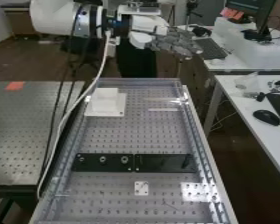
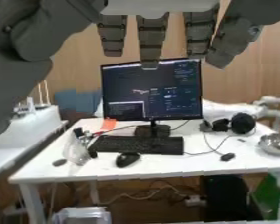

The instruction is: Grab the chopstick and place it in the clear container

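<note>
Fingers (image 1: 179,46) of the hand (image 1: 148,27) hang straight and spaced apart in the air past the far end of the bench (image 1: 160,130); the wrist view also has them extended, with gaps between. Going left to right across the high view: an orange patch (image 1: 15,86) lies on the perforated table (image 1: 31,120), well to the left of the fingers and lower. The white arm (image 1: 54,16) comes in just left of them, and a white cable (image 1: 97,76) drops from it. On the bench, below and left of the fingers, sits a white block (image 1: 107,100); nearer the camera are two black plates (image 1: 103,160), end to end, and a small white plate (image 1: 141,188). Almost below the fingers lies a pale strip (image 1: 164,109); whether it is the chopstick or part of a clear container, I cannot tell. Right of the fingers, lower, a black mouse (image 1: 267,117) rests on a white desk (image 1: 238,106).
</note>
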`<state>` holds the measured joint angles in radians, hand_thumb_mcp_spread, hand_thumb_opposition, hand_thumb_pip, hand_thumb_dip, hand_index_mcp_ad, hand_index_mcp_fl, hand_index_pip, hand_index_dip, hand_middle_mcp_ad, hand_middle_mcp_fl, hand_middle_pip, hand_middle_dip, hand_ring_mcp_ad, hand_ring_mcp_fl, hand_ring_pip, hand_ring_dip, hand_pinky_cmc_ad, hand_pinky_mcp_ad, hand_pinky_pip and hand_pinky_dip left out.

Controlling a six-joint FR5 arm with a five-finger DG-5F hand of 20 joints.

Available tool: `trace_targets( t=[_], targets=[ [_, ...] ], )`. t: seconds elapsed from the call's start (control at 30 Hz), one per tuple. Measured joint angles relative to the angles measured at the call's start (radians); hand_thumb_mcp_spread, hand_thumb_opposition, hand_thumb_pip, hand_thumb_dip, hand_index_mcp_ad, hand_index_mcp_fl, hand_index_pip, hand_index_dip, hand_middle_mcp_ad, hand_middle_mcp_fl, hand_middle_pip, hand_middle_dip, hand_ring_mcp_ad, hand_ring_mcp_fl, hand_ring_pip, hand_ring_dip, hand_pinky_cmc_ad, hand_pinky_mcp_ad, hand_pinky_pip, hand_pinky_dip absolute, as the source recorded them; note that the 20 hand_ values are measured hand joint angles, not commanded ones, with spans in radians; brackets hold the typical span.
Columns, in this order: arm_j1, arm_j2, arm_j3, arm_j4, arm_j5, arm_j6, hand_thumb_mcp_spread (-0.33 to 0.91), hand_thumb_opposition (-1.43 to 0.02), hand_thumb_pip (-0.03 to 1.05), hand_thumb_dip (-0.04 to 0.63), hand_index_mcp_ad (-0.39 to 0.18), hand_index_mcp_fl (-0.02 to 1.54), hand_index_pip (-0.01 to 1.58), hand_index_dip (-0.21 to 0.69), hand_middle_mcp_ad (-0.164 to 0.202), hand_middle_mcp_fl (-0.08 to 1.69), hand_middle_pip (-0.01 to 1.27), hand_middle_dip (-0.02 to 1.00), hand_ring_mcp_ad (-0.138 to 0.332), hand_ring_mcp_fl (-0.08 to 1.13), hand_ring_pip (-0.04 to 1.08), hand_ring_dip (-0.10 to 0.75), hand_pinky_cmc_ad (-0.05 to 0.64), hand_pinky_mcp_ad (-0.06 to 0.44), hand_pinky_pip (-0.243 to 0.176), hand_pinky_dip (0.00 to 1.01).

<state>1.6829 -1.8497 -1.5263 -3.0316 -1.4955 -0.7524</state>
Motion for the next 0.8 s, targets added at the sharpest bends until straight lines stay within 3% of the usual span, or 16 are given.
trace_targets(
  t=[0.1,0.27,0.8],
  targets=[
    [-0.032,0.006,0.021,-0.025,-0.021,-0.047,0.14,-0.64,0.3,-0.009,-0.127,0.02,0.04,0.08,0.045,0.05,0.11,0.1,0.255,0.01,0.05,-0.037,0.445,0.211,-0.157,0.16],
    [-0.051,-0.004,0.059,-0.042,-0.005,-0.049,0.15,-0.64,0.3,-0.005,-0.113,0.03,0.05,0.047,0.038,0.05,0.11,0.09,0.253,0.01,0.05,-0.037,0.445,0.211,-0.154,0.16],
    [0.006,-0.056,0.121,-0.037,0.269,0.012,0.14,-0.65,0.3,-0.005,-0.106,0.02,0.05,0.035,0.04,0.05,0.11,0.08,0.253,0.01,0.05,-0.051,0.445,0.211,-0.157,0.16]
  ],
)
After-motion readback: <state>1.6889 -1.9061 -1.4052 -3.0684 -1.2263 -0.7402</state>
